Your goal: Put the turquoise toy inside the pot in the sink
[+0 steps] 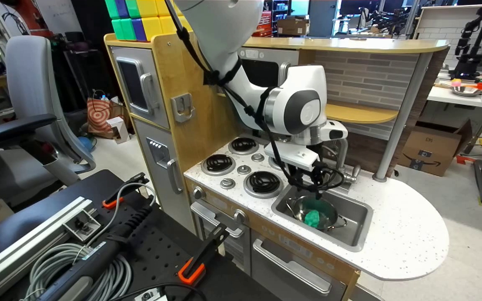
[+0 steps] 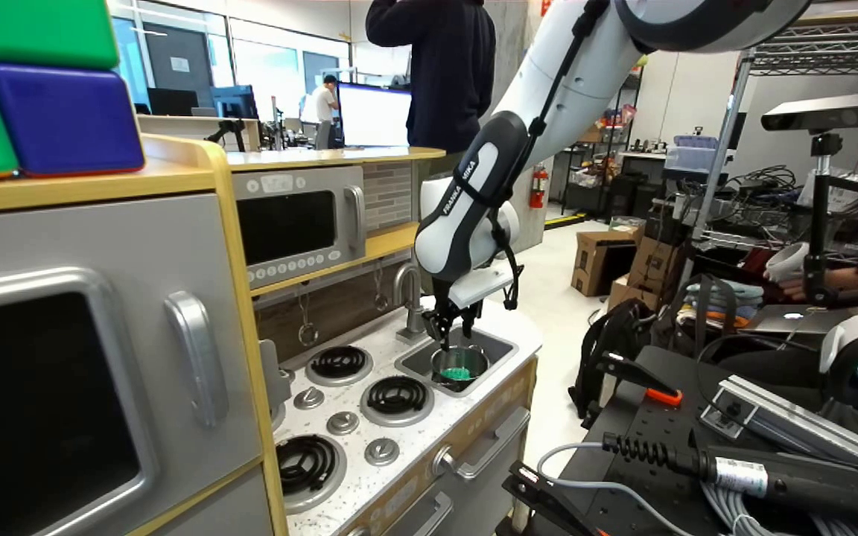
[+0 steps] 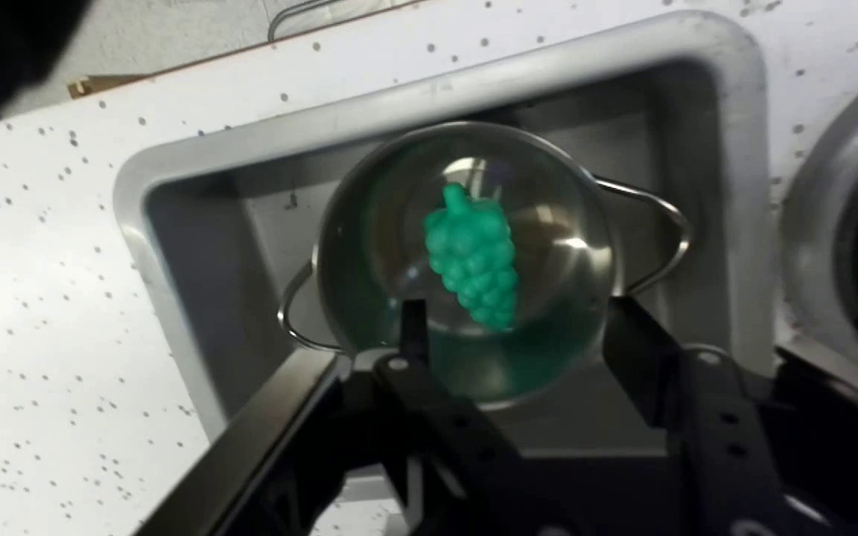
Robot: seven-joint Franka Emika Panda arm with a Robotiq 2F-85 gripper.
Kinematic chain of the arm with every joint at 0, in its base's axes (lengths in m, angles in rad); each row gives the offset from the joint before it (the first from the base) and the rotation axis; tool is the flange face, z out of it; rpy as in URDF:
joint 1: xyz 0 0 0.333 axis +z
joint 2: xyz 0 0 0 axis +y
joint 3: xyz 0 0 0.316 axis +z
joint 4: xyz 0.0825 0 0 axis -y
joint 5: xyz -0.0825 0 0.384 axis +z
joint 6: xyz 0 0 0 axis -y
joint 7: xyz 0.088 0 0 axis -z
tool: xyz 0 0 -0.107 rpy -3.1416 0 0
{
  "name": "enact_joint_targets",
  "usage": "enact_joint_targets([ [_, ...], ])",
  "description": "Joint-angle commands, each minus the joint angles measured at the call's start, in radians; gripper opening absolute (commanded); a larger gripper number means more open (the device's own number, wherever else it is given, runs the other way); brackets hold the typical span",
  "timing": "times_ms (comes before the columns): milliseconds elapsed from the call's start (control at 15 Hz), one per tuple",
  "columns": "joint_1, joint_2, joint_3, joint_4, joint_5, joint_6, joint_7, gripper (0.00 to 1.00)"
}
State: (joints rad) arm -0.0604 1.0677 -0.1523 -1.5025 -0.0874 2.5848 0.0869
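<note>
The turquoise toy, shaped like a bunch of grapes, lies at the bottom of the metal pot. It shows in both exterior views (image 1: 312, 218) (image 2: 456, 373) and in the wrist view (image 3: 471, 253). The round two-handled pot (image 1: 329, 211) (image 2: 481, 360) (image 3: 563, 320) stands upright in the grey sink (image 1: 365, 221) (image 2: 502, 357) (image 3: 745, 186). My gripper (image 1: 308, 182) (image 2: 456, 339) is above the pot, pointing down. In the wrist view the gripper's fingers (image 3: 515, 304) are wide apart with nothing between them. The toy lies below, apart from the fingers.
A faucet (image 1: 342, 152) (image 2: 408, 286) rises behind the sink near the gripper. Black burners (image 1: 263, 182) (image 2: 398, 394) and knobs lie beside the sink. A yellow shelf (image 1: 360, 113) and a toy microwave (image 2: 291, 227) are behind. A dark table (image 1: 153, 251) with clamps stands in front.
</note>
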Motion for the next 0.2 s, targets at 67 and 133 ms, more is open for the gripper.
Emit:
enact_joint_targets([
  [67,-0.004,-0.072,0.045,-0.071,0.001,0.008,-0.086,0.77],
  [133,-0.006,-0.113,0.064,-0.111,0.001,0.008,-0.115,0.85],
])
